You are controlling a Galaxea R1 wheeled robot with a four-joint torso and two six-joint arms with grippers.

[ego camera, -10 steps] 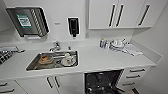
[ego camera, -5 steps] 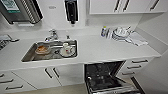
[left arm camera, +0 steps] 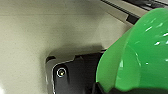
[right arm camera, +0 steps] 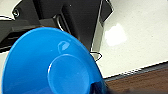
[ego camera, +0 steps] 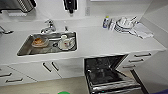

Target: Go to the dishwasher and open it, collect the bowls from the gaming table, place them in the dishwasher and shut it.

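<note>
Below the white desk [ego camera: 105, 42], at the lower right of the head view, the dishwasher [ego camera: 110, 75] is being shown with its door dropped open and its dark rack exposed. A green bowl [left arm camera: 140, 52] is being carried at the left wrist, its rim just peeking in at the bottom edge of the head view; it looks to be gripped by the left gripper, though the fingers themselves cannot be made out. A blue bowl [right arm camera: 50, 65] is being carried the same way at the right wrist, seemingly gripped by the right gripper, fingers again not being told apart.

The loading step is being judged as the one in hand: the door is already down, the bowls are already collected, and neither has yet been set in the rack. The next move is being reckoned to call for the bowls to be brought over the open rack and lowered in without the door edge being struck.

Around this, a steel sink [ego camera: 26, 48] is being seen in the desk, holding a brownish dish [ego camera: 39, 41] and white crockery [ego camera: 66, 43], with a tap [ego camera: 48, 26] behind it. More white crockery is being stacked at the desk's far right, beside a small bottle [ego camera: 106, 22]. White drawers [ego camera: 140, 60] are flanking the dishwasher; the lowered door is being judged the main obstacle.
</note>
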